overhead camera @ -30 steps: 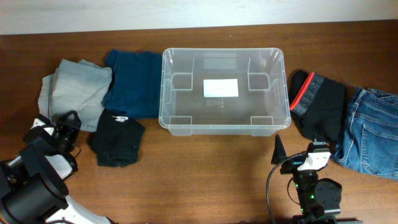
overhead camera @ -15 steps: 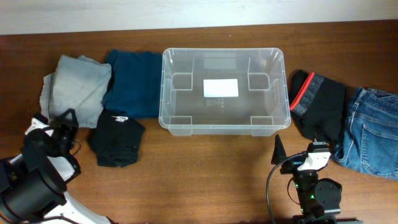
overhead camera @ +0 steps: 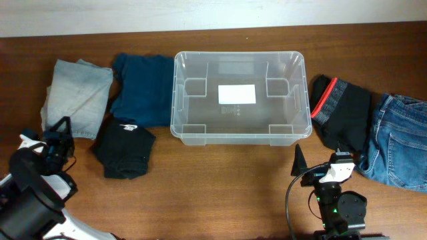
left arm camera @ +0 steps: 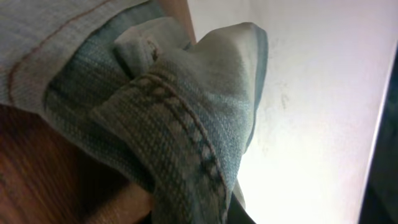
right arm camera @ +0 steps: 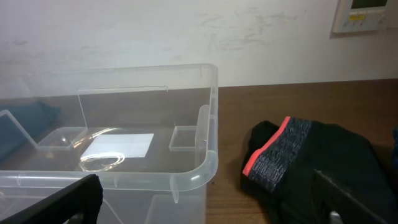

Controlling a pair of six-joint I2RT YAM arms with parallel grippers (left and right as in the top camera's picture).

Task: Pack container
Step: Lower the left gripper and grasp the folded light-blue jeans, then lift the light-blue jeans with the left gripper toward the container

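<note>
Container (overhead camera: pixel 239 53) faces the wide right tool (overhead camera: pixel 321 161); left wrist shows left tool (overhead camera: pixel 61 131) pinching jeans (left arm camera: pixel 186 143).

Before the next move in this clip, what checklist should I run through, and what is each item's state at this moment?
1. The container is open-topped and empty: ok.
2. The left gripper is at the light denim garment: ok, at the edge nearest the robot.
3. The left gripper has a firm hold on it: ok. Fabric bunches right against the wrist camera and lifts with the fingers.
4. The right gripper is open, empty and clear of the container: ok.
5. There is a flat path to the container: not ok. The dark blue garment lies between, so a lift over it looks wiser.
</note>
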